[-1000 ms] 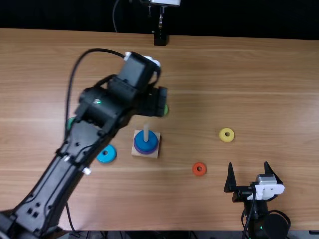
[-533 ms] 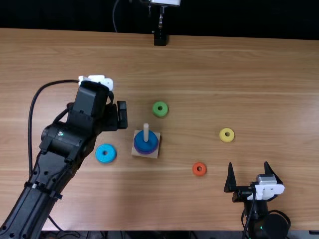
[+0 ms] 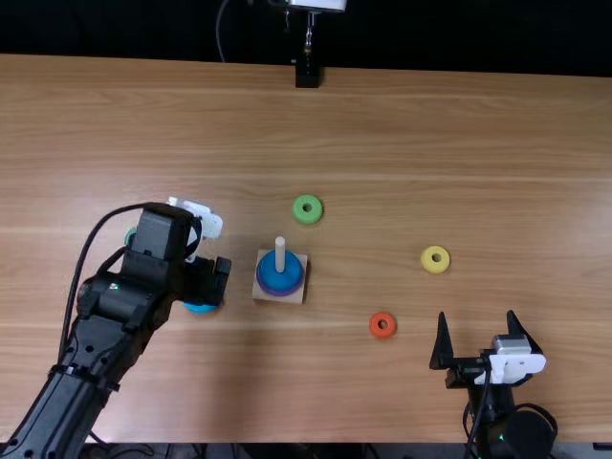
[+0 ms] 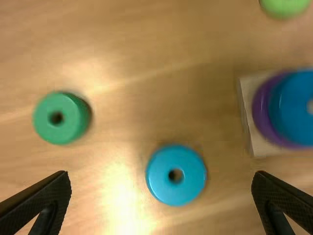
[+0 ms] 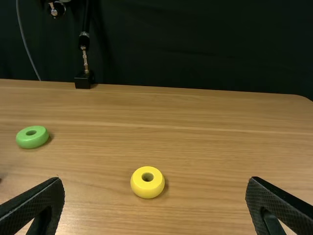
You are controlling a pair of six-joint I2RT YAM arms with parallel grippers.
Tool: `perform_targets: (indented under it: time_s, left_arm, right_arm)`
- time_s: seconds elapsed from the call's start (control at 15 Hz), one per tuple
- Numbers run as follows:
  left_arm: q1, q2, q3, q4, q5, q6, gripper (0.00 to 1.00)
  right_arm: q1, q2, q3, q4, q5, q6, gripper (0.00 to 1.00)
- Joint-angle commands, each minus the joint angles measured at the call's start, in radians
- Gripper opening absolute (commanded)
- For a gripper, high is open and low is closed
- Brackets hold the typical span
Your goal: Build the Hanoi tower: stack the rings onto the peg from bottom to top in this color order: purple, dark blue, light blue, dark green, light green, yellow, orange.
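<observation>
Wood table (image 3: 459, 143) lies under the left pincer (image 4: 161, 174), which is spread wide above the light blue ring (image 4: 191, 183). If it drops crooked, a finger could knock the ring away.

Open strip inside far edge of worktop (image 3: 459, 124); left arm (image 3: 105, 339) blocks near left corner; peg (image 3: 280, 252) upright, left of centre.
</observation>
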Motion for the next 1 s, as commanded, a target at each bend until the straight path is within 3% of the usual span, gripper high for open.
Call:
perform_targets:
  time_s: [0.0,0.4,0.93]
  left_arm:
    - [0.000,0.044,-0.025,0.003,0.049,0.054,1.00]
    - [-0.005,0.246,0.006,-0.032,0.022,0.050,1.00]
    - [-0.006,0.352,0.026,-0.016,0.024,0.063,1.00]
  right_arm:
    - [-0.013,-0.012,-0.013,-0.004,0.000,-0.002,1.00]
    - [-0.013,-0.012,-0.013,-0.004,0.000,-0.002,1.00]
    - [-0.013,-0.012,-0.013,-0.004,0.000,-0.002,1.00]
